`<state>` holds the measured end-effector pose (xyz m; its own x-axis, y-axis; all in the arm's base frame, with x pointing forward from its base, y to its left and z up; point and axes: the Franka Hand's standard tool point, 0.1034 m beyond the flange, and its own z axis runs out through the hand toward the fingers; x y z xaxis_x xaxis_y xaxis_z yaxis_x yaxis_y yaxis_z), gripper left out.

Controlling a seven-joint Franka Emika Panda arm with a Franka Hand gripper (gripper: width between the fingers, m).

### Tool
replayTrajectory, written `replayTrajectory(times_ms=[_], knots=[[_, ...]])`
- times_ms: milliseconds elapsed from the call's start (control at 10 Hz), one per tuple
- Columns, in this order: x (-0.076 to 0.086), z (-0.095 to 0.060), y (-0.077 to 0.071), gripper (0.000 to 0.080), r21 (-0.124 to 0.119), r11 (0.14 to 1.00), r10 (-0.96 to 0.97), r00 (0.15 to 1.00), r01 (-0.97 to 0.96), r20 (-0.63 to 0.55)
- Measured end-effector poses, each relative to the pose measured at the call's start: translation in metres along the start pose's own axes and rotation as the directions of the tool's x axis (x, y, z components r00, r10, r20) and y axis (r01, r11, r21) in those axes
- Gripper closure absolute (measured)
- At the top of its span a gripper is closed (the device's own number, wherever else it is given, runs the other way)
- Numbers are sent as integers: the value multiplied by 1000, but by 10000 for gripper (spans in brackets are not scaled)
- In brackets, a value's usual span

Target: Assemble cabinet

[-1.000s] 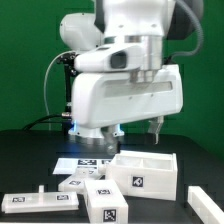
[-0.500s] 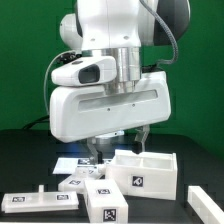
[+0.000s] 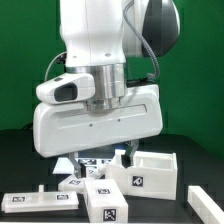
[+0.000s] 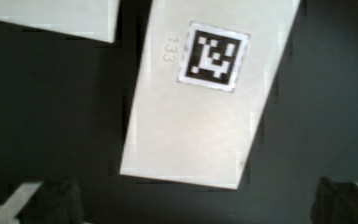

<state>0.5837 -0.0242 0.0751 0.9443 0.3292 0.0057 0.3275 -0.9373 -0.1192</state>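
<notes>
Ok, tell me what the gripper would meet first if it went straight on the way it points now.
Most likely the flat white panel with a tag, ahead of the open gripper. Its fingers stand wider than the panel, so they might straddle it and reach the table; depth is unclear.

- Arm (image 3: 95, 125): white shell that looks like smooth, hard, glossy plastic with soft highlights.
- Cap (image 3: 160, 25) at the arm's top: black and shiny.
- Box (image 3: 150, 172): white plastic, with smooth, nearly matt walls.
- Panel (image 4: 194, 120): white, flat, smooth and matt, like plastic.
- Tag (image 4: 217, 56) on the panel: flat black-and-white print without shine.
- Near block (image 3: 105, 205): the same white matt plastic look.
- Table (image 3: 20, 160): black and matt; the material cannot be told.
- Fingers (image 4: 48, 200): dark, dull and blurred.
- Backdrop (image 3: 25, 60): green, even and matt.
</notes>
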Motion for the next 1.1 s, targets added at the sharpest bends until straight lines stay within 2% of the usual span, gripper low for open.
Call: replayTrajectory(times_ms=[200,400,800,1100], knots=[[-6,8,-3,150,15,992,126,992,-127,30],[-1,22,-6,150,10,970,243,969,-244,44],[-3,26,-5,150,11,972,233,971,-233,47],[-11,53,-1,150,4,969,247,967,-248,60]])
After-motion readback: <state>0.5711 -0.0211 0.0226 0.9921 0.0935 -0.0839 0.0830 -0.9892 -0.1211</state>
